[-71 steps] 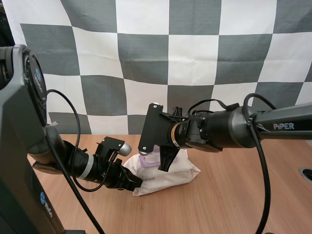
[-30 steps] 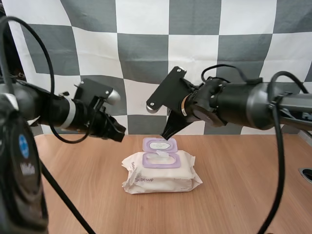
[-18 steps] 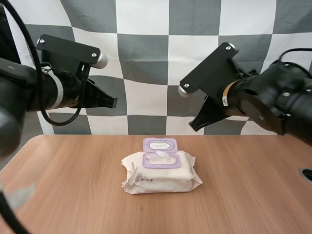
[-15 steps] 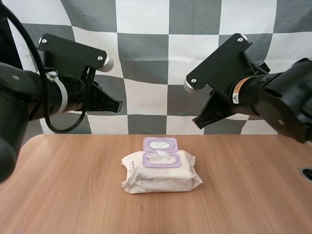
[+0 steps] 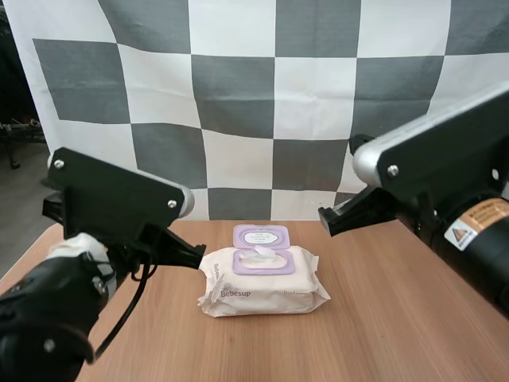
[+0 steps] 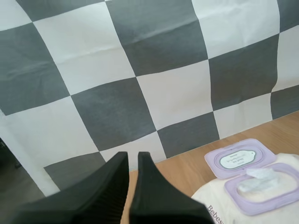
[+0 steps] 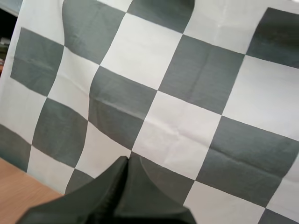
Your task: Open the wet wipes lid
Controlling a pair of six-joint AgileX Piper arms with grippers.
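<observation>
The white wet wipes pack (image 5: pixel 262 285) lies flat in the middle of the wooden table. Its purple lid (image 5: pixel 260 235) is flipped back and stands open, and a wipe (image 5: pixel 265 253) pokes out of the opening. My left gripper (image 5: pixel 202 256) hovers just left of the pack, apart from it, slightly open and empty. In the left wrist view its fingers (image 6: pixel 133 158) lie almost together, with the pack (image 6: pixel 219 207) and open lid (image 6: pixel 237 158) beyond them. My right gripper (image 5: pixel 324 221) hangs above and to the right of the pack, shut as one dark wedge (image 7: pixel 126 161).
The table (image 5: pixel 374 318) has bare wood in front of the pack and to its right. Both arms' large bodies fill the near left and near right of the high view.
Both arms have pulled back from the pack towards the camera, and their grippers now hang higher at either side. The lid stays open.
</observation>
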